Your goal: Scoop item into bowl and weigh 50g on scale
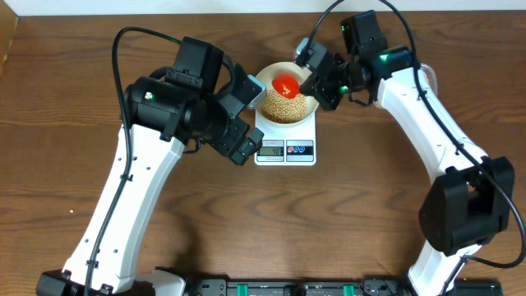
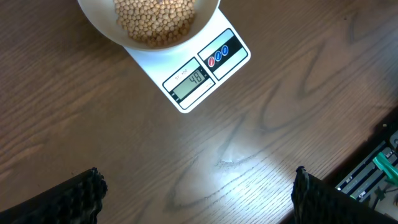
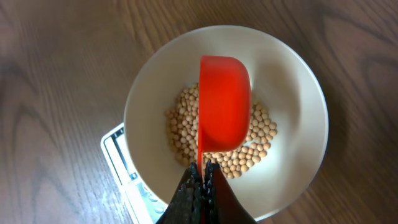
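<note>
You've got a brown wood-grain table (image 1: 82, 99), a red plastic scoop (image 3: 224, 102) tipped on its side, and a black equipment rail (image 1: 271, 288) with green connectors along the table's near edge.

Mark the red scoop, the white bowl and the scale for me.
red scoop (image 3: 224, 102): right wrist view, middle of its cup.
white bowl (image 3: 301, 106): right wrist view, bare inner wall, right side.
scale (image 2: 190, 79): left wrist view, on its LCD display.
</note>
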`<state>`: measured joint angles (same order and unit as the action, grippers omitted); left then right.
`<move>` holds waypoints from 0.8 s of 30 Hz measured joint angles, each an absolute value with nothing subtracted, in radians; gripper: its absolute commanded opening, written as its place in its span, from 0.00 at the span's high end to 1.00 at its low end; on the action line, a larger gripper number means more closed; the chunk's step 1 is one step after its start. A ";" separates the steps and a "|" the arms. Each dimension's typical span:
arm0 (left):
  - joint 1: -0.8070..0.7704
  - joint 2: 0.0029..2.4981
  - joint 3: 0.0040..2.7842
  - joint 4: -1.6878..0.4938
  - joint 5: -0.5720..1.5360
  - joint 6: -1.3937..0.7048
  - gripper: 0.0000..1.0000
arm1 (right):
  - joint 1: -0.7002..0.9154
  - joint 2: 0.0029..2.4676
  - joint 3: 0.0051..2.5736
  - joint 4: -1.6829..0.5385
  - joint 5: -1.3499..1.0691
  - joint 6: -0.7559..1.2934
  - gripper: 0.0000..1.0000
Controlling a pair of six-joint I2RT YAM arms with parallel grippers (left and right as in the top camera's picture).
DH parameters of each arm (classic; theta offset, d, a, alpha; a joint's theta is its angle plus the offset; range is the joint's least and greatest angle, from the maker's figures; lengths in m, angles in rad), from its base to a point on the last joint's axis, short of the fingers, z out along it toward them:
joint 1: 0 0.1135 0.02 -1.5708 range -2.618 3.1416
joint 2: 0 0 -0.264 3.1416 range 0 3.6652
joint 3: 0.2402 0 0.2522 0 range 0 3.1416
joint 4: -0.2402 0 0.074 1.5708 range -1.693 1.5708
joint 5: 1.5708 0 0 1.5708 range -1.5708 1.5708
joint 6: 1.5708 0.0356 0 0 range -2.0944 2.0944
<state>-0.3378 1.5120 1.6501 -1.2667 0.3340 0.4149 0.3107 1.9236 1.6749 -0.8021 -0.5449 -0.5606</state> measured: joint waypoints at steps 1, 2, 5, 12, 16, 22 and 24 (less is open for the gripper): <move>-0.338 1.512 1.650 -1.267 0.334 0.415 0.02 | 0.306 1.924 1.675 -0.801 -0.554 -0.557 0.99; -0.338 1.512 1.650 -1.267 0.334 0.415 0.02 | 0.302 1.924 1.675 -0.799 -0.562 -0.553 0.99; -0.338 1.512 1.650 -1.267 0.334 0.415 0.02 | 0.295 1.924 1.675 -0.799 -0.575 -0.546 0.99; -0.338 1.512 1.650 -1.267 0.334 0.415 0.02 | 0.287 1.924 1.675 -0.798 -0.587 -0.541 0.99; -0.338 1.512 1.650 -1.267 0.334 0.415 0.02 | 0.287 1.924 1.675 -0.799 -0.588 -0.540 0.99; -0.338 1.512 1.650 -1.267 0.334 0.415 0.02 | 0.287 1.924 1.675 -0.798 -0.588 -0.537 0.99; -0.338 1.512 1.650 -1.267 0.334 0.415 0.02 | 0.287 1.924 1.675 -0.798 -0.588 -0.537 0.99</move>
